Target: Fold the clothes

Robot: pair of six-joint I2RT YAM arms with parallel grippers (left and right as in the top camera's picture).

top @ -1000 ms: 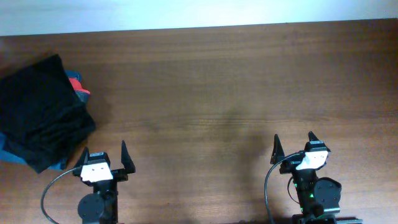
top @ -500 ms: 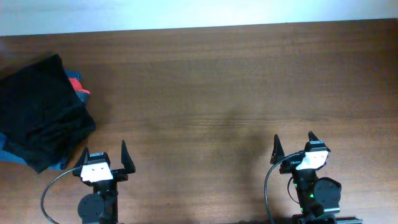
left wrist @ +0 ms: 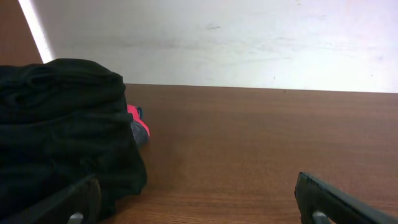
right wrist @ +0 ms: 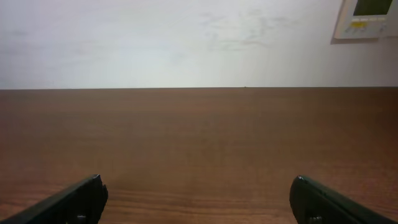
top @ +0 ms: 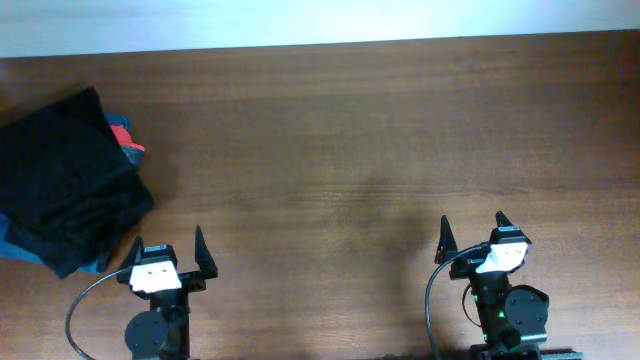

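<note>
LEFT SIDE OF THE COUNTER: My left gripper [top: 168,243] and my right gripper [top: 472,225] sit at the near edge of the wooden counter [top: 350,130], each with its fingers spread apart and holding nothing. The pile of black shirts [top: 65,185] lies at the left, its near corner just beside my left gripper; I cannot tell whether they touch. My right gripper is well apart from it.

The overhead view shows the pile cut off by the left edge. A strip of blue cloth [top: 14,250] pokes out under its near side and a bit of red cloth [top: 122,135] shows at its far right.

My left wrist view shows the pile from the side as a rounded dark heap with the red cloth at its right edge. The blue cloth is out of sight there.

My right wrist view takes in only counter, the pale wall [right wrist: 186,43] and a white panel [right wrist: 367,17] cut off at the top right corner.

Collars, logos and the number of shirts cannot be made out, because the black fabric hides its folds.
</note>
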